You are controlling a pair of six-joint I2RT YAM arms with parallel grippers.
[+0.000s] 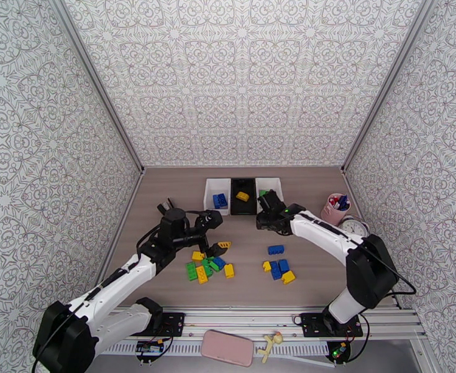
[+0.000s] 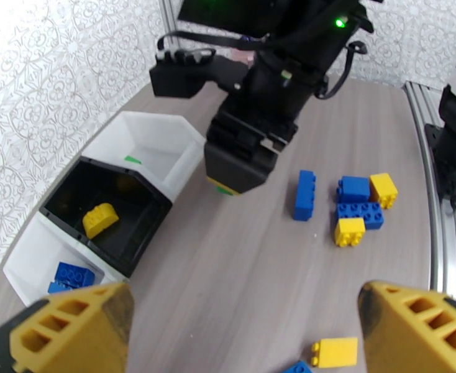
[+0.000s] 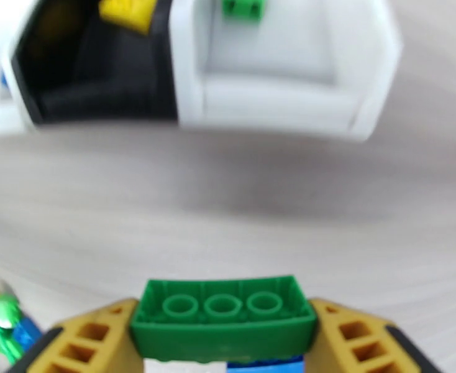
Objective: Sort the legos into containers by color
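- Green brick [image 3: 222,312]: held clear of the surface [image 3: 228,200], clamped by its two short ends. Gripped that way, it hangs across the jaws with its long side toward the bins ahead.
- Right claw [image 3: 225,340]: jaws partly closed and tight on the green brick. It sits close to the front of the containers [image 1: 243,208], facing the right white bin [image 3: 278,76], so it is probably carrying the brick there.
- Right white bin: holds one green piece [image 3: 243,6] on the side next to the black bin. That makes it the green bin and the likely place for the held brick.
- Black bin [image 3: 91,88]: the middle one, with one yellow brick [image 3: 128,9] in it.
- Left white bin [image 2: 35,262]: holds blue bricks [image 2: 72,276], so the colour scheme is already set.
- Loose legos: a mixed heap [image 1: 209,267] of green, yellow and blue lies near the left arm. A blue-and-yellow group [image 1: 279,268] lies nearer the right arm, with a single blue brick [image 1: 276,249] just beyond it. Much sorting remains.
- Left claw [image 2: 243,324]: jaws fully spread and empty, raised over the surface beside the mixed heap. It looks placed for a pick there.
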